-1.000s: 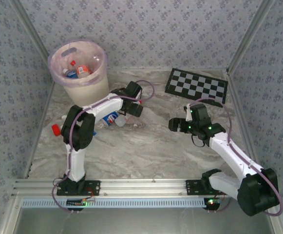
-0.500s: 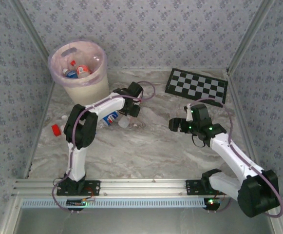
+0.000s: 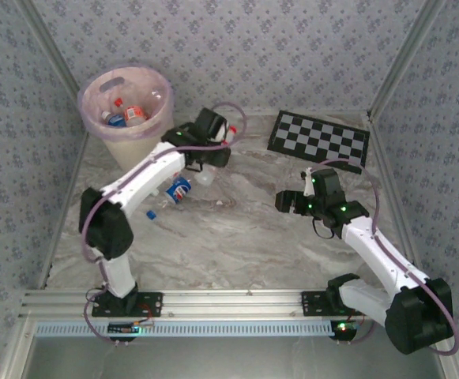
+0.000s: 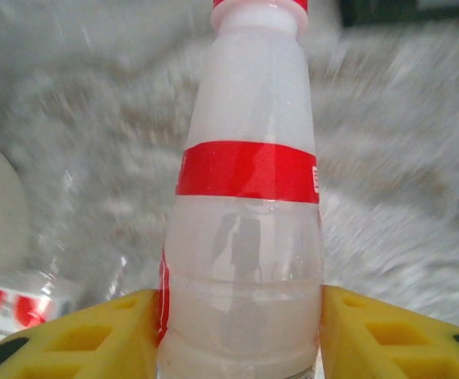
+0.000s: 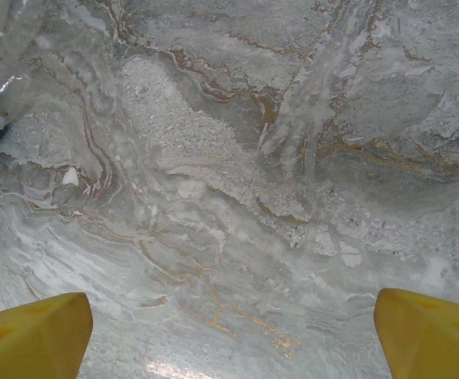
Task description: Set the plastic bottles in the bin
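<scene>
The left fingers (image 4: 95,338) are clenched on a bottle (image 4: 245,237) with a red band, 1 finger on each side of its lower body, so the neck and the red cap point away from the wrist. I think this low grip is chosen so that the bottle can drop freely when the fingers let go. In the top view the bottle seems off the counter (image 3: 245,245), just right of the bin (image 3: 138,146) and near its rim, but not over the opening. The carry therefore looks only partly done. The bin stands at the far left of the counter, and at least 2 bottles lie inside it. A blue-label bottle (image 3: 179,190) lies on the counter under the left arm, not yet taken. The right fingers (image 5: 31,328) are released, wide apart, above bare counter, probably parked there so that the 2 arms do not meet.
</scene>
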Controlling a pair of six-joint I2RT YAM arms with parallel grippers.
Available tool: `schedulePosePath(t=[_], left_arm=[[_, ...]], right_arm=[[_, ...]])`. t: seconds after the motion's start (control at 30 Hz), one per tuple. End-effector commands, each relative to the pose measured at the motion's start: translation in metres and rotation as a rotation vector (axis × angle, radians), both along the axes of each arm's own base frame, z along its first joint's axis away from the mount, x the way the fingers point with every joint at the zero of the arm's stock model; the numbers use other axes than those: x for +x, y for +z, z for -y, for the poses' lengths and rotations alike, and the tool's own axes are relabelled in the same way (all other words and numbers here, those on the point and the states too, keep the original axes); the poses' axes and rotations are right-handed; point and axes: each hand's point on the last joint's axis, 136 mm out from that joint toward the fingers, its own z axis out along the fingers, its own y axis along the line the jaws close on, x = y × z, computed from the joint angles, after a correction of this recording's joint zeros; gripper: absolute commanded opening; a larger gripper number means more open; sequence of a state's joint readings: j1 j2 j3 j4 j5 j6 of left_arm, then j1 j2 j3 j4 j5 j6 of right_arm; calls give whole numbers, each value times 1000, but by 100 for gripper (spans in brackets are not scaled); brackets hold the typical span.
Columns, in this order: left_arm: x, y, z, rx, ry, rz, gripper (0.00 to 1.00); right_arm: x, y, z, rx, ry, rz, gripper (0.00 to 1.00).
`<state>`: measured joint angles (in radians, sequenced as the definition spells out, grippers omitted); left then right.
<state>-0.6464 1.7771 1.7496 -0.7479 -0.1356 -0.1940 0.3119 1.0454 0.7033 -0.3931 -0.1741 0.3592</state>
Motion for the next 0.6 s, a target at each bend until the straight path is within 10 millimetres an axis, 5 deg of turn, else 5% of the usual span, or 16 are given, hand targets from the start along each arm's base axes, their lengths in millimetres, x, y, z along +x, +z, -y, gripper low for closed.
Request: schedulePosePath(t=[0.0, 0.17, 0.3, 0.43, 0.57], left_arm=[[-2, 92, -16, -155, 32, 156, 48], [13, 173, -76, -468, 226, 273, 27], [25, 208, -141, -574, 398, 360, 25], [40, 214, -193, -584, 531, 393, 29], [63, 191, -237, -530, 664, 360, 29]], right_arm=[[-2, -4, -1, 9, 6, -22, 94], [-1, -8, 1, 2, -1, -23, 94], [-1, -14, 0, 15, 0, -30, 94], [-2, -17, 0, 11, 4, -36, 94], [-2, -18, 0, 10, 4, -35, 94]])
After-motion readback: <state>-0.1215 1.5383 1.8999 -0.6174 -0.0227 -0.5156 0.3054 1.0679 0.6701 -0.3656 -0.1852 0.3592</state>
